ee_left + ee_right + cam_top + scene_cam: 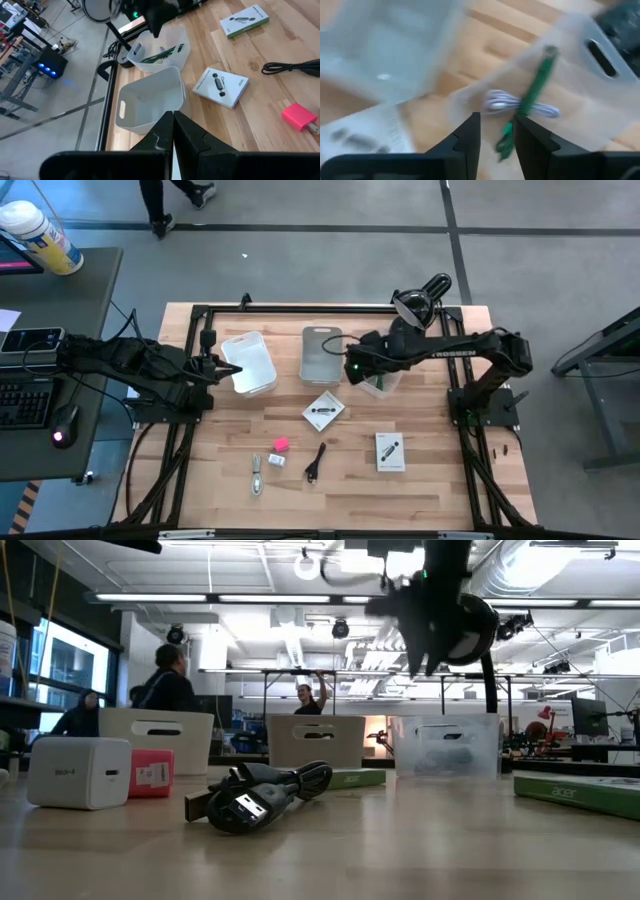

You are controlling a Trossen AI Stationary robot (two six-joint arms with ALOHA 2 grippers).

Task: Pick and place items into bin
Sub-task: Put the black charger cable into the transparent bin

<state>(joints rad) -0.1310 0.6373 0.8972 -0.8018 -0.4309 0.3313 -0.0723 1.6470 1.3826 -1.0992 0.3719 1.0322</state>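
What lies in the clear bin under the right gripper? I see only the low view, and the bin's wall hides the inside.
Observer: A green pen and a coiled white cable lie in the clear bin.
Operator: Is the right gripper holding anything?
Observer: No. The right gripper is open above that bin, with nothing between its fingers.
Operator: And the left gripper?
Observer: The left gripper is shut, beside the white bin on the table's left.

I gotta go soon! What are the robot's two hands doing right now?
Left gripper: closed, holding nothing.
Right gripper: open above the clear bin, holding nothing.
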